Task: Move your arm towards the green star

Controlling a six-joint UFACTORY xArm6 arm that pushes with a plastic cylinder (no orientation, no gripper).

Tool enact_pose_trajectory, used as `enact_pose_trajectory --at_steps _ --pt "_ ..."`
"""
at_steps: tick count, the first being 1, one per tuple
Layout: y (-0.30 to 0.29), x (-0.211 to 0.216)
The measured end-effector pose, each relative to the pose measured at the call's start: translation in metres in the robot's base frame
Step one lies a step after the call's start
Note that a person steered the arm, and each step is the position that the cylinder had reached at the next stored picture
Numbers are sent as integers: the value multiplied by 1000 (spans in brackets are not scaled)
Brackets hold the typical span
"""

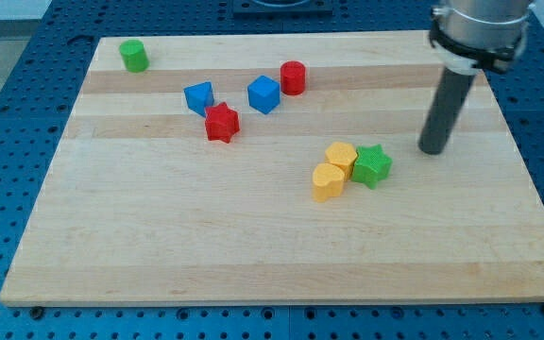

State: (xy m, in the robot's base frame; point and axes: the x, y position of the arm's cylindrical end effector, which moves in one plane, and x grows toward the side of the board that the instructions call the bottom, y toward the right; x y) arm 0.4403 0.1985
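You are looking at the green star [372,165] sitting right of the board's middle, on the wooden board [253,255]. It is touching a yellow block [341,156] on its left side, and a second yellow block [328,182] is lying just below that one, pressed against it; the three are forming one tight cluster.

My tip [432,149] is resting on the board to the view's right of the green star and slightly higher, near it but apart, with bare wood showing between them. The rod is standing upright; there is no gripper on this arm for you to check, only the straight dark rod.

Farther out, toward the view's top left, you are seeing a red star [222,123] touching a blue block [199,97], then a blue cube [263,94] beside a red cylinder [294,77]. A green cylinder [134,56] is sitting alone near the board's top left corner.
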Motion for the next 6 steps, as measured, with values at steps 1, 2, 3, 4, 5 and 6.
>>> enact_pose_trajectory --at_steps 1,2,3,4,5,6 --pt "20 45" --pt "6 72" --pt "-21 72" --pt "-42 56" --pt "-43 41" --pt "-45 72"
